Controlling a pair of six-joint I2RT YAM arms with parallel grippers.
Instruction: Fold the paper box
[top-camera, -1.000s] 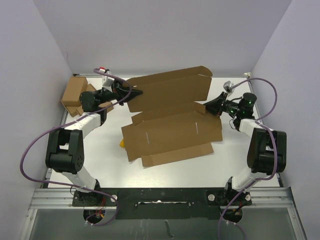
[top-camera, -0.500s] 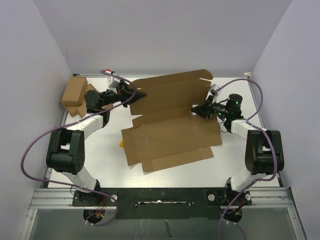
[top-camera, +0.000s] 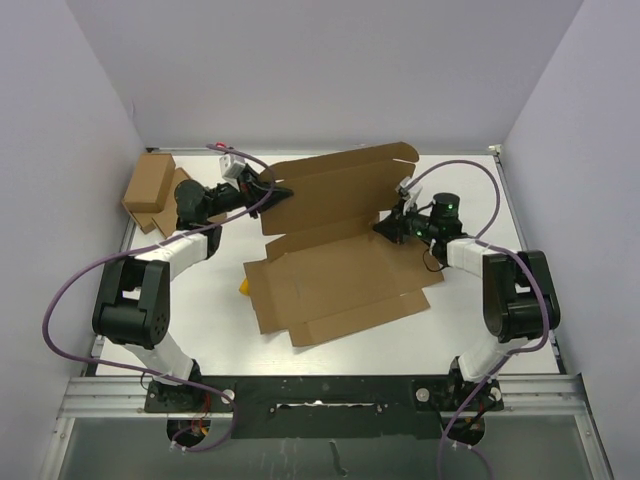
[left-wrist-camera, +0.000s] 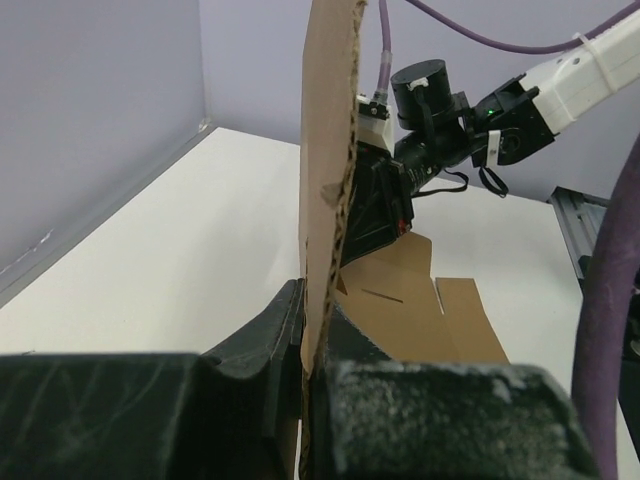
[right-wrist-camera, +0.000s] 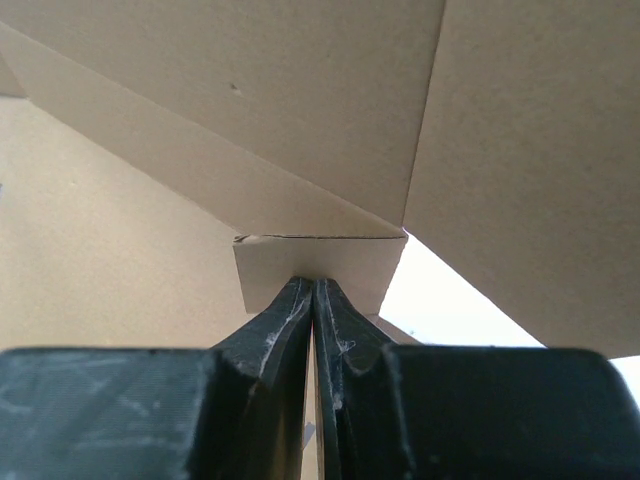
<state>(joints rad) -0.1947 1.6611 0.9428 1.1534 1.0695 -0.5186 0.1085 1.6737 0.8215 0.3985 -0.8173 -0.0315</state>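
The paper box (top-camera: 340, 280) is a large brown die-cut sheet in the middle of the table. Its front half lies flat and its rear panel (top-camera: 345, 180) stands tilted up. My left gripper (top-camera: 279, 190) is shut on the left edge of that raised panel. In the left wrist view the cardboard edge (left-wrist-camera: 325, 150) rises upright out of the closed left gripper (left-wrist-camera: 318, 325). My right gripper (top-camera: 384, 228) is at the sheet's right side, shut with nothing between its fingers. In the right wrist view the right gripper's (right-wrist-camera: 314, 285) tips press against a small folded flap (right-wrist-camera: 330, 258) under the raised panel.
Two smaller brown cardboard boxes (top-camera: 150, 190) sit at the back left by the wall. A small yellow object (top-camera: 243, 287) peeks out at the sheet's left edge. Purple cables loop over both arms. Walls close in the table on three sides.
My right gripper closed and moved left, in against the flap at the sheet's right side. The sheet slid slightly right and forward. The left gripper kept its grip and shifted a little right.
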